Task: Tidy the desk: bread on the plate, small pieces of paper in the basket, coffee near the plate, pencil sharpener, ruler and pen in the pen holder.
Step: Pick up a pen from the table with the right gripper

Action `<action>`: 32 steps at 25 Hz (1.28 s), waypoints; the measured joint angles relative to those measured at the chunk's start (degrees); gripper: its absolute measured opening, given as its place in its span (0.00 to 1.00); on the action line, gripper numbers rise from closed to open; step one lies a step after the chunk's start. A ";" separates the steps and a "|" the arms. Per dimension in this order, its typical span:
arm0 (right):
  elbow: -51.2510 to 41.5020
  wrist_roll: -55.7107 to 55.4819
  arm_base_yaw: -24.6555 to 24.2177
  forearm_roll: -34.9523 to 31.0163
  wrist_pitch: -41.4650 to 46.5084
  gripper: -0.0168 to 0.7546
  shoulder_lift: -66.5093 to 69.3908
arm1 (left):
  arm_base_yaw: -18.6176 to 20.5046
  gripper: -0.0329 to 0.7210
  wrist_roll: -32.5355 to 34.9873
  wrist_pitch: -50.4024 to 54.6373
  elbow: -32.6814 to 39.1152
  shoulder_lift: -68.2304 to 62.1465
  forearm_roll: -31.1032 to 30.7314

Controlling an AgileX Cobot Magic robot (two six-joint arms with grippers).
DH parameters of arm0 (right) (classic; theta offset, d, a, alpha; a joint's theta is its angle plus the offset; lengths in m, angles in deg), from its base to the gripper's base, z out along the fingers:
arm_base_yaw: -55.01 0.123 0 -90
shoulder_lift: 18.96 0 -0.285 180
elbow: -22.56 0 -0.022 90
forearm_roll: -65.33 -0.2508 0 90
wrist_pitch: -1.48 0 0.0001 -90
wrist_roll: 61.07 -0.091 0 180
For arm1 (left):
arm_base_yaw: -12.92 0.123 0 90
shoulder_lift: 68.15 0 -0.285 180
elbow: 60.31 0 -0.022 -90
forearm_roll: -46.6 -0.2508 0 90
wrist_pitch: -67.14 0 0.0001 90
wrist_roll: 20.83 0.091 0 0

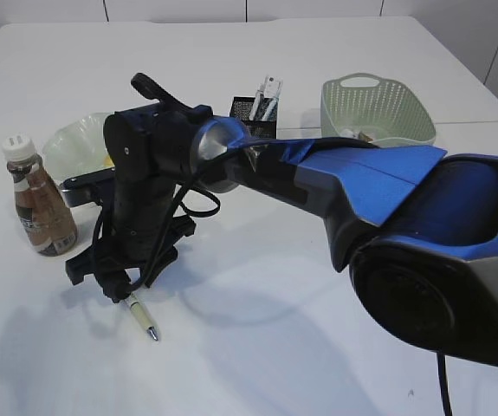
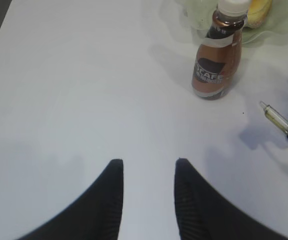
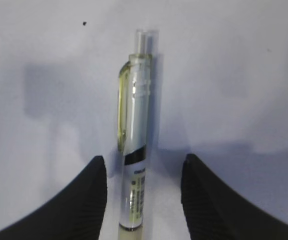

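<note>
A pen point(image 3: 136, 125) with a clear body and a yellowish clip lies flat on the white desk point(image 1: 257, 286). My right gripper point(image 3: 144, 172) is down over it and open, one finger on each side, neither touching. In the exterior view the pen point(image 1: 143, 317) pokes out from under that gripper point(image 1: 101, 279). My left gripper point(image 2: 148, 167) hovers open and empty over bare desk, short of the coffee point(image 2: 216, 65). The coffee point(image 1: 41, 206) stands beside the plate point(image 1: 75, 139), which holds the bread point(image 2: 259, 12). The pencil sharpener is out of view.
The black mesh pen holder point(image 1: 255, 114) stands behind the right arm with light sticks in it; I cannot tell whether one is the ruler. The green basket point(image 1: 377, 108) sits at the back right with something small inside. The big blue arm point(image 1: 378, 191) crosses the middle.
</note>
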 joint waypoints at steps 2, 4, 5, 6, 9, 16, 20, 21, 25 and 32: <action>0.00 0.00 0.00 0.00 0.00 0.53 0.00 | 0.00 0.36 0.00 0.10 0.00 0.00 0.00; 0.00 0.00 0.00 0.00 0.00 0.53 0.00 | 0.00 0.36 0.00 0.10 0.00 0.00 0.00; 0.00 0.00 0.00 0.11 0.00 0.53 0.00 | 0.00 0.36 0.00 0.10 0.00 0.00 0.00; 0.00 0.00 0.00 0.11 0.00 0.53 0.00 | 0.00 0.36 0.00 0.10 0.00 0.00 0.00; 0.00 0.00 0.00 0.59 0.00 0.53 0.00 | 0.00 0.36 0.00 0.10 0.00 0.00 0.00; 0.53 0.34 0.00 3.50 3.68 0.53 0.49 | 0.00 0.36 0.00 0.10 0.00 0.00 0.00; 0.89 0.34 0.00 3.62 4.03 0.51 0.71 | 0.00 0.36 0.00 0.10 0.00 0.00 0.00; 0.98 0.36 0.00 3.84 4.17 0.48 0.71 | 0.00 0.36 0.00 0.10 0.00 0.00 0.00; 0.98 0.46 0.00 4.19 4.28 0.41 0.76 | 0.00 0.36 0.00 0.10 0.00 0.00 0.00; 0.98 0.46 0.00 5.97 4.40 0.28 0.76 | 0.00 0.36 0.00 0.10 0.00 0.00 0.00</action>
